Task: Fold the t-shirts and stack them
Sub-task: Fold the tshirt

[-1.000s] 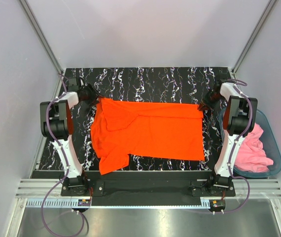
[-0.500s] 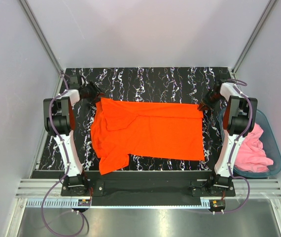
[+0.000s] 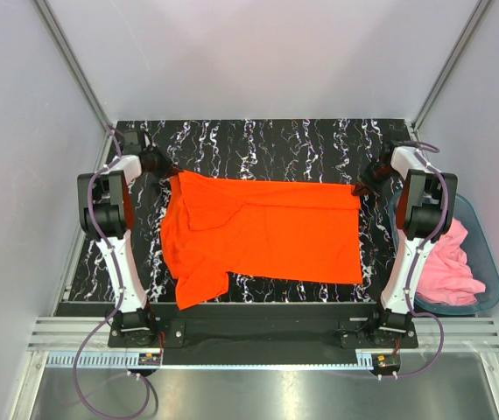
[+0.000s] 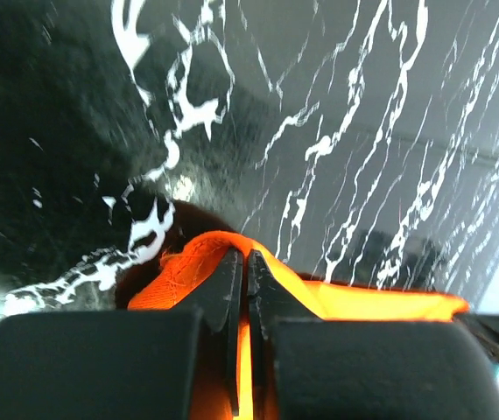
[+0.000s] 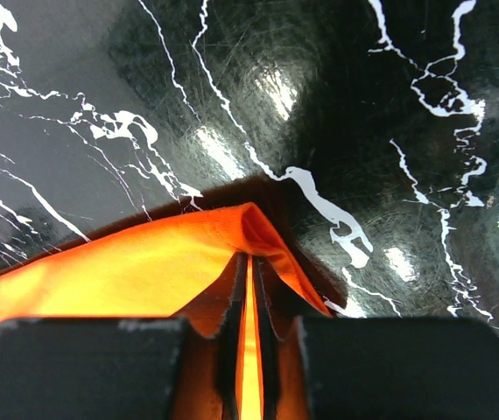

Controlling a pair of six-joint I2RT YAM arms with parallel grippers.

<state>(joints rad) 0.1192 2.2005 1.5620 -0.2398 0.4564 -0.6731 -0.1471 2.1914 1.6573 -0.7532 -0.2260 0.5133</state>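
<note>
Lying crumpled in the teal bin (image 3: 481,231) is the pink t-shirt (image 3: 455,262).

We see the orange-red t-shirt (image 3: 263,232) as one bright, plain colour with no print, set against a table (image 3: 276,140) of glossy black marble threaded with white veins. At four o'clock in the overhead view, the pink t-shirt (image 3: 455,262) is a pale plain pink inside a grey-blue bin (image 3: 493,284). The left arm (image 3: 116,254) and right arm (image 3: 407,262) are white and black, trailed by purple cables (image 3: 76,376). Up close, we find the left gripper (image 4: 242,262) and right gripper (image 5: 249,262) matte black, with orange showing in the slit between each pair of fingers. The walls (image 3: 258,61) are pale lilac-grey.
</note>
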